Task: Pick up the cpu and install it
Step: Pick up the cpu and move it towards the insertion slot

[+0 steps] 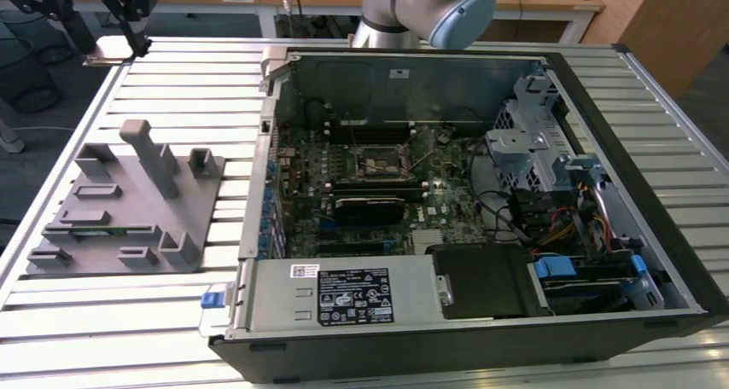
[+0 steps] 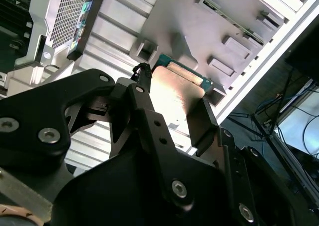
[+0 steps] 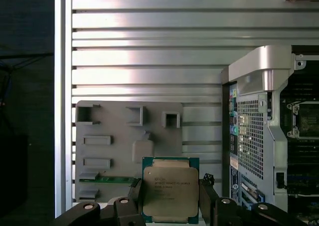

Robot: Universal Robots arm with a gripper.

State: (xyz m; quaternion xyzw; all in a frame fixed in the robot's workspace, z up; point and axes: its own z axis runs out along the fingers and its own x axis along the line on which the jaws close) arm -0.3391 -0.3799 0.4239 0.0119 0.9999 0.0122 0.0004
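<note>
My tool (image 3: 172, 198) is clamped on the cpu (image 3: 170, 186) by its side edges, over the grey tray (image 3: 109, 121). I'd carry it flat, light squeeze, so it can't twist.

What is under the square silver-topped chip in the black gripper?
Below the square silver-topped chip, clamped in the black gripper, lies the grey moulded holder plate on the slatted metal table. The chip hides the part directly underneath.

The cpu (image 3: 170, 190) has a silver-grey top and a green rim. The pincer (image 3: 172, 198) is black. The bench (image 1: 171, 82) is pale silver with long parallel ribs. The holder plate (image 1: 102, 203) is plain grey; the motherboard (image 1: 450, 171) is dark green.
</note>
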